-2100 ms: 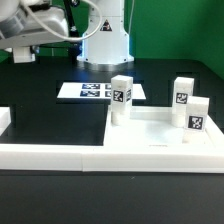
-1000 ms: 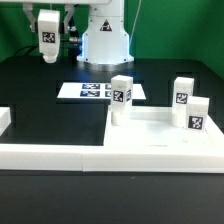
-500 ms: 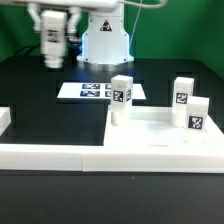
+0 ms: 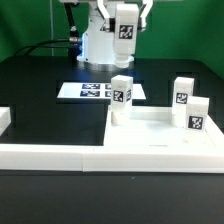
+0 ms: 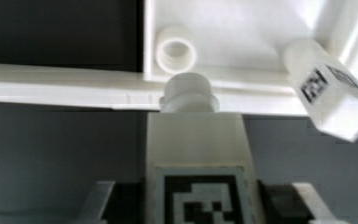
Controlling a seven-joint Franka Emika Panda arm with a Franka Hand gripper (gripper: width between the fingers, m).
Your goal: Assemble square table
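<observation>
Black desk [image 4: 40, 110]: tool [image 4: 124, 38], clamped on a leg [image 4: 126, 27], has swung from ten o'clock to twelve, above the top [image 4: 160, 135]; fourth leg's insertion pending.

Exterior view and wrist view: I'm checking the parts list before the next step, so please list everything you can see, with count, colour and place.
Table top: one, white, tray-like, near side of the black table, toward the exterior view's right.
Standing legs: three, white with black-and-white tags, upright on the top; one at its far corner toward the exterior view's left, two near its right edge.
Held leg: one, white, tagged, in the air above the marker board.
Marker board: one, white, flat, behind the top.
Border wall: one, white, low, along the front.
Gripper: one, closed on the held leg.
</observation>
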